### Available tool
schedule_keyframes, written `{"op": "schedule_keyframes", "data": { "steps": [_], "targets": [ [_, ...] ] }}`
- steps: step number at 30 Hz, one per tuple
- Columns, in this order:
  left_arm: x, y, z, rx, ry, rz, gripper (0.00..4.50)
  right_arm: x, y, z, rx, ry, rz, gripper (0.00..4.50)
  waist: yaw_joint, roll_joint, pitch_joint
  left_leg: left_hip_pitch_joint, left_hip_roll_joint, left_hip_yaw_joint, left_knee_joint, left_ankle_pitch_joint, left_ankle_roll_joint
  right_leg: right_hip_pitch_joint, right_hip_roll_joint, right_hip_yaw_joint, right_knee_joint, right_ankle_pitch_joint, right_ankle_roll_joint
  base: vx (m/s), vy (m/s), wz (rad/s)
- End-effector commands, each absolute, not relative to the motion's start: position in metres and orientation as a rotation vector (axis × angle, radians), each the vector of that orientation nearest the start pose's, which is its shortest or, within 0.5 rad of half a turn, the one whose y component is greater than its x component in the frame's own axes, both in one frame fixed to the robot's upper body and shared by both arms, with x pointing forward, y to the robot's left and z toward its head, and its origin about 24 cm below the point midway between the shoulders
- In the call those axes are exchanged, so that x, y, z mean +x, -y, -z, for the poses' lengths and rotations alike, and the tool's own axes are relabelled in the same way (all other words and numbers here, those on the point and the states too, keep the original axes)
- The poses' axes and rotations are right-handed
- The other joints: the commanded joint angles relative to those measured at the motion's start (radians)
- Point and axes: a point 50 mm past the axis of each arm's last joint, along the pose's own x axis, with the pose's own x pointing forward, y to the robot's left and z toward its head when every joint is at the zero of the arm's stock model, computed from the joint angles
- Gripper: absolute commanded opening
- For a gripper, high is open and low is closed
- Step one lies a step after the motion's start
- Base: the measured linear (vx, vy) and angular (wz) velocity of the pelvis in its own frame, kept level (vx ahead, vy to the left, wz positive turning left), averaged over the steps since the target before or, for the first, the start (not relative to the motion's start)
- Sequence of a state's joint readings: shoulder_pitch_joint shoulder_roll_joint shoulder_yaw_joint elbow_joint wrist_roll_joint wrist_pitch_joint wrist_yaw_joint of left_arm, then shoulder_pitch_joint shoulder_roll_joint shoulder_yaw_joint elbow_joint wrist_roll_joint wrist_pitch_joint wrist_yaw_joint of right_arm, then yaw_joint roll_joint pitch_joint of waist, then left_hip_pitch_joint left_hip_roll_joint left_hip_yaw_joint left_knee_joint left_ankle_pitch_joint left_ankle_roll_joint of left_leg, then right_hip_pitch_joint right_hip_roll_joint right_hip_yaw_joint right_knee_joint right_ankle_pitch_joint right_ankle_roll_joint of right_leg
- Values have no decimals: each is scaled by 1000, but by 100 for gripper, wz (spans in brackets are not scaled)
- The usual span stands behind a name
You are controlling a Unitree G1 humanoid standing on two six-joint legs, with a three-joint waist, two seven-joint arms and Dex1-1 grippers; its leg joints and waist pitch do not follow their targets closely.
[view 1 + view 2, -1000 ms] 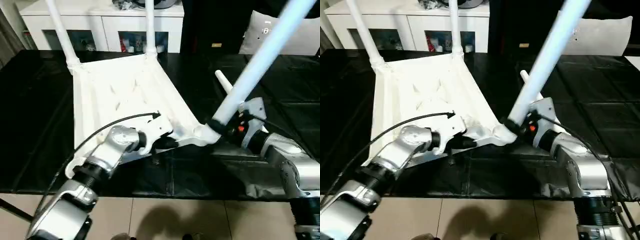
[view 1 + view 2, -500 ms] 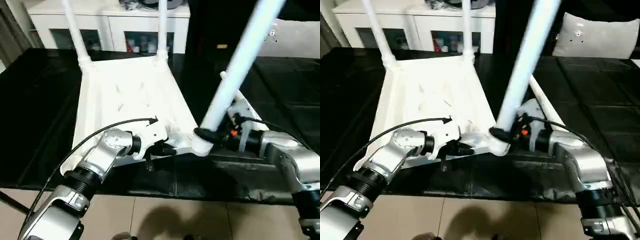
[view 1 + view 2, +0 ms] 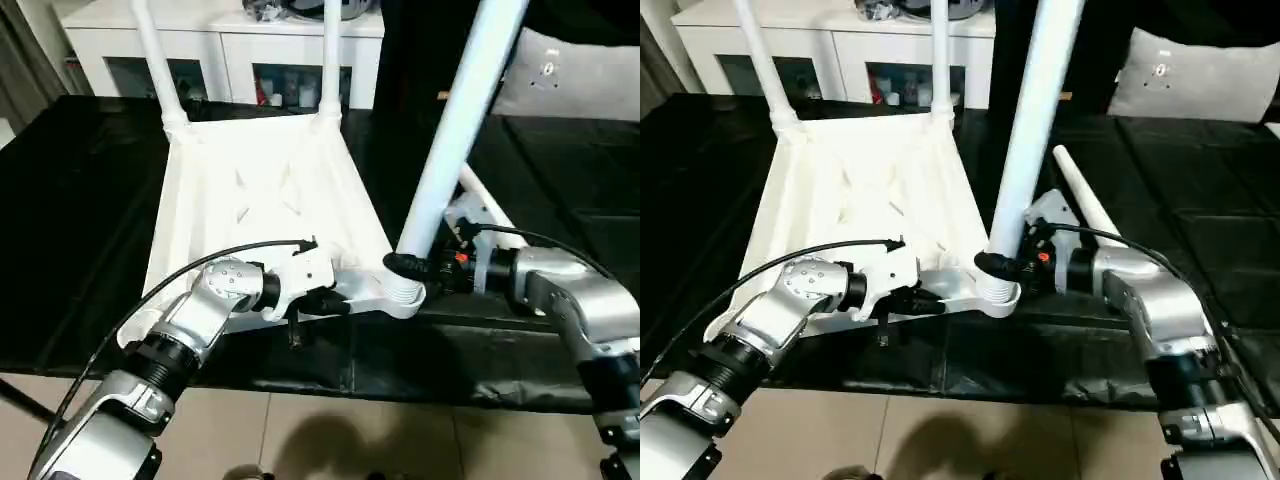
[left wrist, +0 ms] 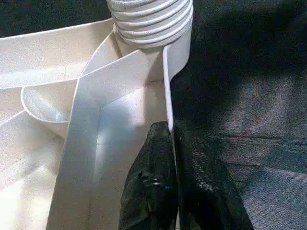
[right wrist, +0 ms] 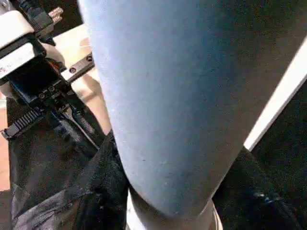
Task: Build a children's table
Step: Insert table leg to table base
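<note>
Tabletop (image 3: pixel 265 190), white and turned underside up, lies across the left half and middle of the head views on a black-covered surface (image 3: pixel 80 220). Its X-shaped ribs face the camera. Two white legs stand in its far corner sockets: one at upper left (image 3: pixel 155 55) and one at upper middle (image 3: pixel 330 50), both running out of the top of the frame. Behind them, along the top edge, sits a white cabinet (image 3: pixel 230 30).

At lower left, the silver left forearm reaches toward the tabletop's near edge. The left claw (image 4: pixel 170 143) is clenched on that thin upright rim, one black finger on either side of it, just beside the near right corner socket.

Right of centre, a third leg (image 3: pixel 455 120) rises nearly upright from that corner socket (image 3: pixel 400 292); its ribbed end (image 4: pixel 151 21) sits at the socket's mouth. The right claw (image 3: pixel 418 270) comes in from the right and is grasping this leg low down, its black fingers (image 5: pixel 103 189) wrapped on both sides just above the socket.

A fourth leg (image 3: pixel 1085 200) lies flat on the surface behind the right claw, slanting toward the lower right.
</note>
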State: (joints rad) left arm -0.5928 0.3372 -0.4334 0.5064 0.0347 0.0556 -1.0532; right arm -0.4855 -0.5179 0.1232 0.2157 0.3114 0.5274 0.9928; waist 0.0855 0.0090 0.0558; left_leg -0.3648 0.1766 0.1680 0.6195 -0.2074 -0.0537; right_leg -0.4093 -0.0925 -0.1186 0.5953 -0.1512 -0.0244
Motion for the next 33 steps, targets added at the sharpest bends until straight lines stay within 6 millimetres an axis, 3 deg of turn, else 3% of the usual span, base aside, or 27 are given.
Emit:
{"op": "schedule_keyframes", "data": {
  "steps": [1,7,9,16,21,26,33],
  "targets": [
    [304,-92,-50,586,-348,1425,0,308,178,-83,-106,-485,-1012,189,-1,-9,-74,4,53,-15,-75,-141,46,63,-71,57,-76,-343,-152,0,0,0],
    [307,-94,-47,554,-389,1364,0,307,179,-80,-118,-498,-1023,189,-3,-12,-67,14,50,-14,-78,-206,29,61,-71,55,-91,-436,-128,0,0,0],
    [309,-93,-46,523,-396,1354,43,306,181,-80,-125,-495,-1015,189,-5,-12,-68,16,49,-15,-79,-215,28,61,-70,54,-94,-451,-118,0,0,0],
    [314,-92,-40,553,-399,1320,99,307,184,-81,-116,-480,-995,189,-5,-9,-67,18,45,-17,-79,-241,31,60,-66,49,-104,-486,-93,0,0,0],
    [317,-93,-40,558,-415,1325,84,306,183,-78,-108,-482,-997,189,-6,-6,-67,19,43,-19,-78,-248,30,59,-68,44,-111,-533,-68,0,0,0],
    [318,-92,-41,546,-417,1355,41,307,185,-80,-104,-478,-990,189,-8,0,-69,19,46,-20,-81,-262,28,59,-67,45,-107,-496,-86,0,0,0],
    [315,-94,-36,571,-465,1398,0,310,183,-79,-107,-489,-1006,189,-8,-2,-68,20,46,-19,-82,-272,29,59,-68,46,-108,-504,-96,0,0,0]
  ]
}}
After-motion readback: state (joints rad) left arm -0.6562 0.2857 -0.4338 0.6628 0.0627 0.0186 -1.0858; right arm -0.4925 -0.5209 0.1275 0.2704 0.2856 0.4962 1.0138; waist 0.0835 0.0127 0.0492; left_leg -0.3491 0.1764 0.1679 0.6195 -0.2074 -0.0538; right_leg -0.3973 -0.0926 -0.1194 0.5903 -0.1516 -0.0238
